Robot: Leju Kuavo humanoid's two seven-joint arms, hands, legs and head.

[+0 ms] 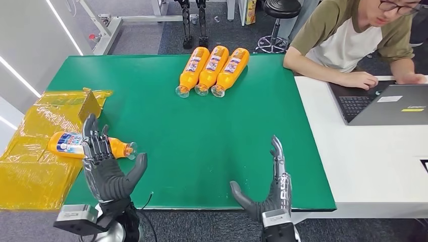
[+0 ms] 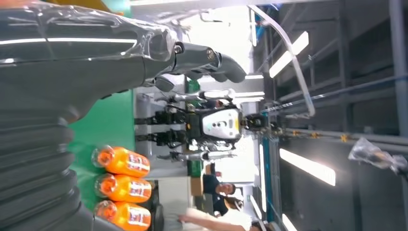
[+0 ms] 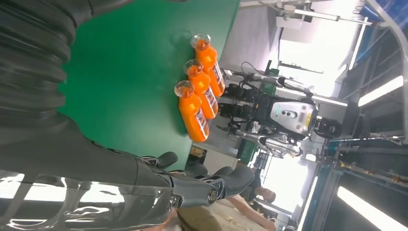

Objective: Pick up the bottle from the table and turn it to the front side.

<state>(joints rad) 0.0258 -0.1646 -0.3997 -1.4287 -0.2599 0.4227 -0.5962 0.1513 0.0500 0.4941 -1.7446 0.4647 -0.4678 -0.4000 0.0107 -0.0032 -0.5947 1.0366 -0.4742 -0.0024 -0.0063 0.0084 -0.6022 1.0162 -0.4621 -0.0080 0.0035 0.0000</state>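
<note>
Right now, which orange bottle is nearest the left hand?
The lone bottle at the table's left edge, just beyond the left hand; the other three lie together at the far side.

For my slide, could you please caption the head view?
Open left hand hovers by a lying orange bottle; right hand open over green table.
</note>
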